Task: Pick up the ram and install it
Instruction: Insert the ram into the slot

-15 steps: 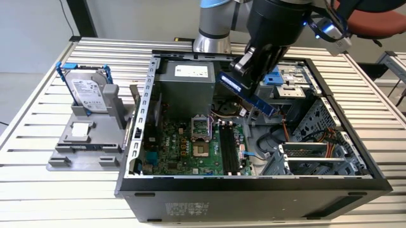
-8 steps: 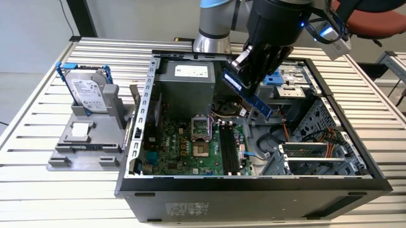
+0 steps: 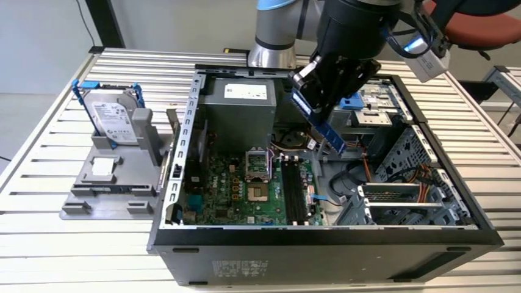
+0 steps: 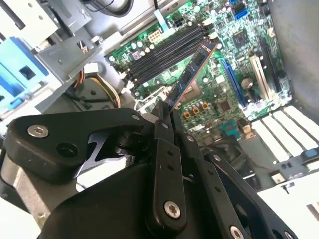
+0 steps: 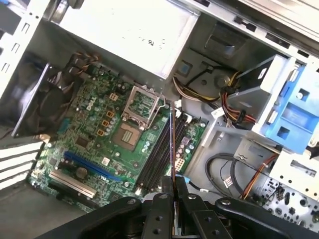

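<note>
My gripper (image 3: 314,102) is shut on the ram (image 3: 327,133), a long thin stick with a bluish label. It hangs tilted inside the open computer case (image 3: 326,235), above the motherboard (image 3: 236,189). The black memory slots (image 3: 294,189) lie below and a little toward the front of the stick's lower end. In the second wrist view the ram (image 4: 192,74) sticks out from between the fingers (image 4: 160,130) and points toward the slots (image 4: 164,55). The first wrist view has the ram (image 5: 173,144) edge-on, roughly parallel to the slots (image 5: 158,157), held in the gripper (image 5: 172,185).
A silver hard drive in a blue frame (image 3: 114,119) stands on a grey holder (image 3: 110,183) on the exterior view's left, with a small white-topped part (image 3: 102,168) in front of it. In the case are the power supply (image 3: 240,107), the processor socket (image 3: 256,166), cables (image 3: 346,183) and drive cages (image 3: 399,195).
</note>
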Controlling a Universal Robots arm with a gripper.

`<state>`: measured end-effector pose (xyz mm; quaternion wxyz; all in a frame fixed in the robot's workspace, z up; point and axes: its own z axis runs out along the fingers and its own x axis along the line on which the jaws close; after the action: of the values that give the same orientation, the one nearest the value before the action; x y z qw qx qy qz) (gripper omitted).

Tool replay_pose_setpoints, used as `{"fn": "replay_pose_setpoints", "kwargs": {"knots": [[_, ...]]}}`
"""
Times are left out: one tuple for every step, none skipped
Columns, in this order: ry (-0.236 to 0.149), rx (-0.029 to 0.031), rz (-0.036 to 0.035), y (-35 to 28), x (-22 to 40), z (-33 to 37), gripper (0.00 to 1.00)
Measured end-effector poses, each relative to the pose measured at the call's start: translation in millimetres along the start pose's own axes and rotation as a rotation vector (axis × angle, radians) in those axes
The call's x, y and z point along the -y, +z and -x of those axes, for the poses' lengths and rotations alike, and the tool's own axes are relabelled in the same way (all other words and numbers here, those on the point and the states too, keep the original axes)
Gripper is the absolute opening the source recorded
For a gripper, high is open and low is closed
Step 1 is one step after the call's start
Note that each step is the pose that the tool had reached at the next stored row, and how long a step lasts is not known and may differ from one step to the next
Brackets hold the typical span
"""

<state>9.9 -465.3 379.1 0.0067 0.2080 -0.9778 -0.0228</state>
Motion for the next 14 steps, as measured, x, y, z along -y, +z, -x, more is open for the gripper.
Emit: {"fn": "replay_pose_setpoints", "kwargs": {"knots": [[0.016,0.0008,0.0001,0.0,0.0,0.0,0.00],[0.033,0.0016,0.0001,0.1,0.0,0.0,0.00],[0.050,0.0025,0.0003,0.2,0.0,0.0,0.00],[0.069,0.0033,0.0002,0.2,0.0,0.0,0.00],[0.086,0.0041,0.0003,0.2,0.0,0.0,0.00],[0.102,0.0049,0.0004,0.3,0.0,0.0,0.00],[0.118,0.0057,0.0004,0.3,0.0,0.0,0.00],[0.136,0.0065,0.0005,0.4,0.0,0.0,0.00],[0.154,0.0073,0.0005,0.5,0.0,0.0,0.00],[0.171,0.0081,0.0005,0.6,0.1,0.0,0.00],[0.190,0.0089,0.0005,0.7,0.1,0.0,0.00],[0.206,0.0098,0.0006,0.8,0.1,0.0,0.00],[0.224,0.0107,0.0008,1.1,0.1,0.0,0.00],[0.243,0.0116,0.0009,1.3,0.1,0.0,0.00]]}}
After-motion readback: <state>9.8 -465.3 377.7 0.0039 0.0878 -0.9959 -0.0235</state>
